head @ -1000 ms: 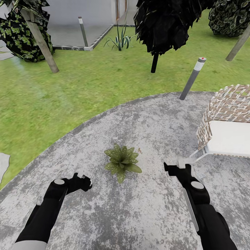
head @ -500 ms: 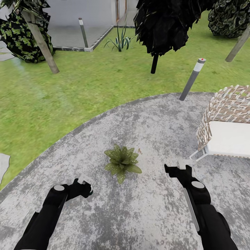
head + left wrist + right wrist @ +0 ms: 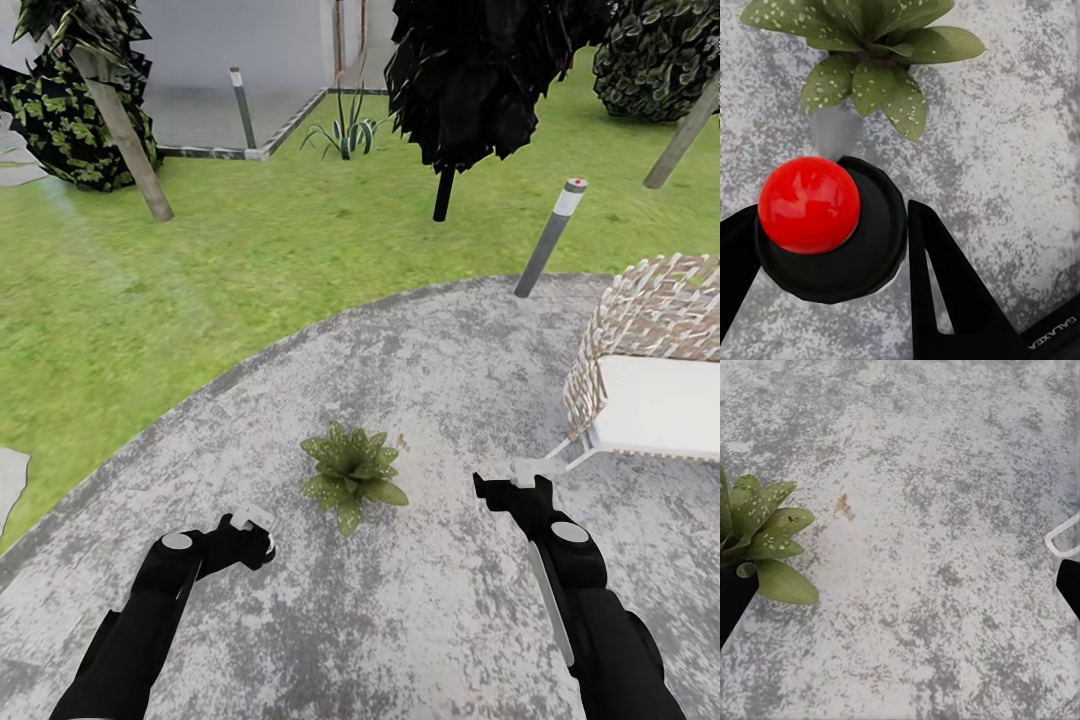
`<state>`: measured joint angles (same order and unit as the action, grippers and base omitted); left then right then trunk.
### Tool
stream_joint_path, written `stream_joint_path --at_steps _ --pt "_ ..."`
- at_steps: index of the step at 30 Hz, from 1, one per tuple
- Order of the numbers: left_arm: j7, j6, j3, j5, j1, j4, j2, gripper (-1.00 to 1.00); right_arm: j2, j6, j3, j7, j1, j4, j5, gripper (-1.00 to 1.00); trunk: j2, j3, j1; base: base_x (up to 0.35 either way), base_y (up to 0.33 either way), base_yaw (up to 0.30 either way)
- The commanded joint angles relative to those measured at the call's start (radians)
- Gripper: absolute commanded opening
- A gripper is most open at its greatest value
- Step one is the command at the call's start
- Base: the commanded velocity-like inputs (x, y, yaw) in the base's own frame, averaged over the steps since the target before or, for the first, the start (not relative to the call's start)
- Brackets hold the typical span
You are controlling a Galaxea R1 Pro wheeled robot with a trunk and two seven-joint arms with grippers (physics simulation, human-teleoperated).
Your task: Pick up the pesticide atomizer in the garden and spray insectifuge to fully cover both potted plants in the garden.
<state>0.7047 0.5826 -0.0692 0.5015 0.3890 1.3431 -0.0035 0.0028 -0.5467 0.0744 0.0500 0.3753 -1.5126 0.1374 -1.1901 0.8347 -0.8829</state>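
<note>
So the pickup part looks done already: the left claw [image 3: 250,535] is clamped on the atomizer [image 3: 866,251], whose black top with a red ball is seen between the two fingers in the left wrist view. A plant [image 3: 350,475] is found just ahead of that claw and a bit toward the right claw [image 3: 505,487], with the nozzle end seemingly aimed at its pot. No mist or wet sheen can be made out on the leaves, so the spraying is judged as barely started or not started at all. The right claw is spread wide with nothing in it, and the plant sits off to its inner side. Both plants are probably left to be covered.
</note>
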Motion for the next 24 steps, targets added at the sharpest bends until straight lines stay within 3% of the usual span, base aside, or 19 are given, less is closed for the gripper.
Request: stream_joint_path --at_steps 1,5,24 --pt "0.009 0.004 -0.001 0.007 0.001 0.001 0.0 -1.0 0.0 -0.006 0.001 0.005 0.0 -0.001 0.01 1.0 0.0 -0.001 0.0 0.0 0.0 0.0" --pt "0.009 0.004 -0.001 0.008 0.001 0.002 -0.001 -1.0 0.0 -0.006 0.001 0.005 0.0 -0.001 0.01 1.0 0.0 -0.007 0.0 0.0 0.0 0.0" --pt "0.007 0.004 -0.001 0.007 0.001 0.002 -0.001 -1.0 0.0 -0.006 0.001 0.005 0.0 -0.002 0.01 1.0 -0.133 0.021 -0.073 0.0 0.0 0.0"
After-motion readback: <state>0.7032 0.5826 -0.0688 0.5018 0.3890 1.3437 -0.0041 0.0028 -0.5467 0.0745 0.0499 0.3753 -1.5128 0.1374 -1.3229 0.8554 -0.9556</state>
